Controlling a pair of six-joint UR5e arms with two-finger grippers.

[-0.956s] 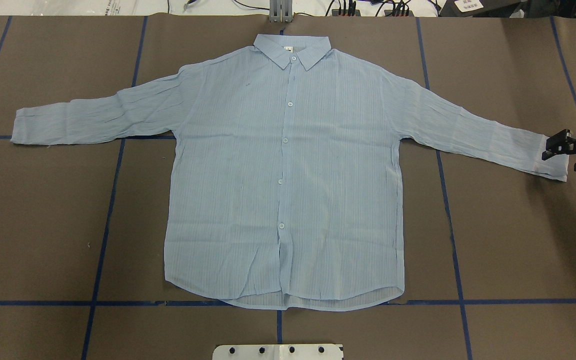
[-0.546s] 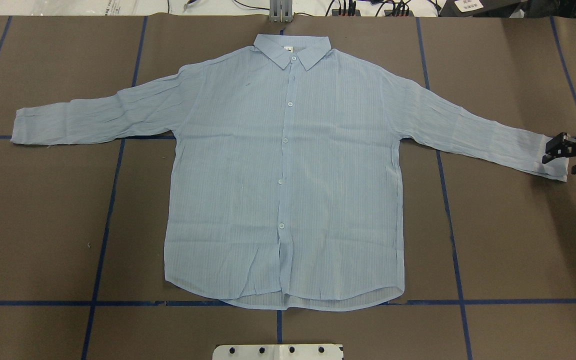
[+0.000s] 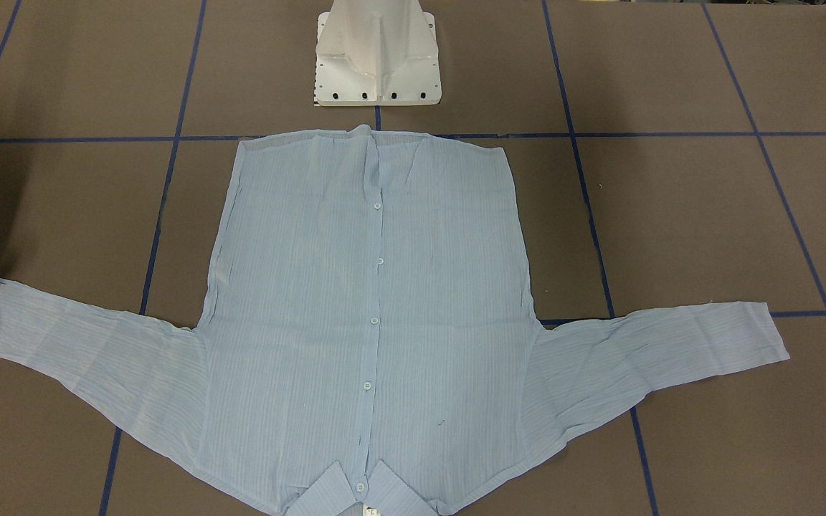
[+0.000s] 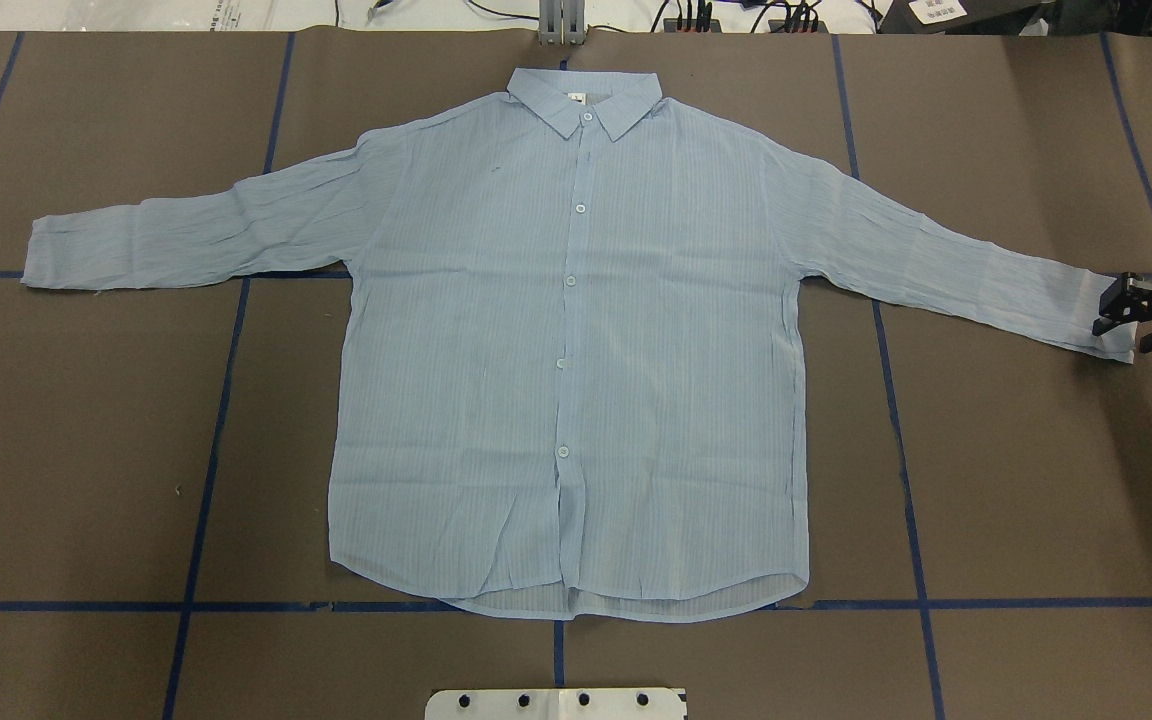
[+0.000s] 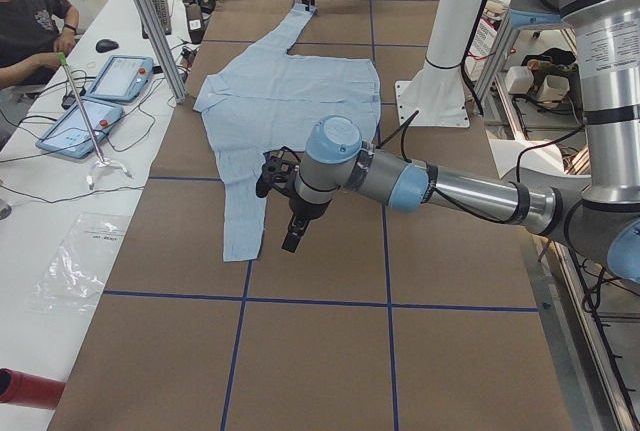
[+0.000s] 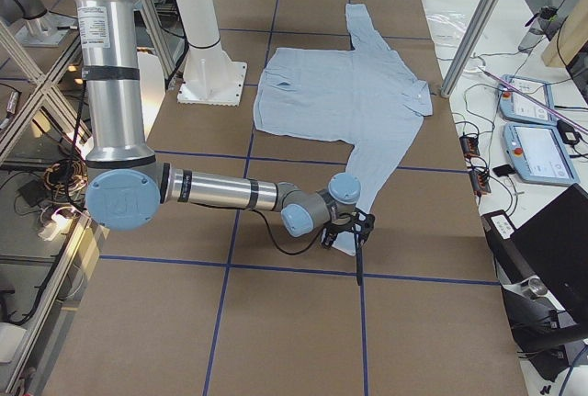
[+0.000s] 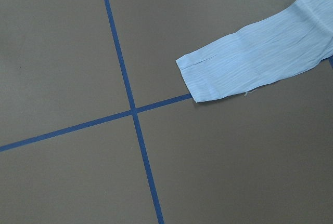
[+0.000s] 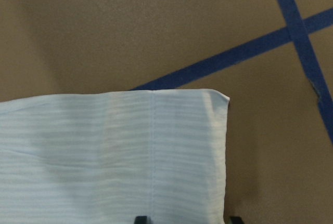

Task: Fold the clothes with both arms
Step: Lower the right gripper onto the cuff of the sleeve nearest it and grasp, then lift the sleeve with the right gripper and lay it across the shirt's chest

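Your right claw (image 4: 1126, 322) is closing, its fingertips (image 8: 141, 219) straddling one sleeve cuff of the shirt (image 4: 566, 350), which lies flat and buttoned on the table (image 4: 86, 450). Your left claw (image 5: 293, 233) hovers near the other cuff; it is wide open.

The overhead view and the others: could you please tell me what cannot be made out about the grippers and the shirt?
- Left gripper: shows only in the exterior left view, side-on; it is open.
- Right gripper: cut by the overhead view's right edge; whether its fingertips touch the cuff cannot be told.
- Shirt: neck label too small to read; the front-facing view's bottom edge cuts the collar.
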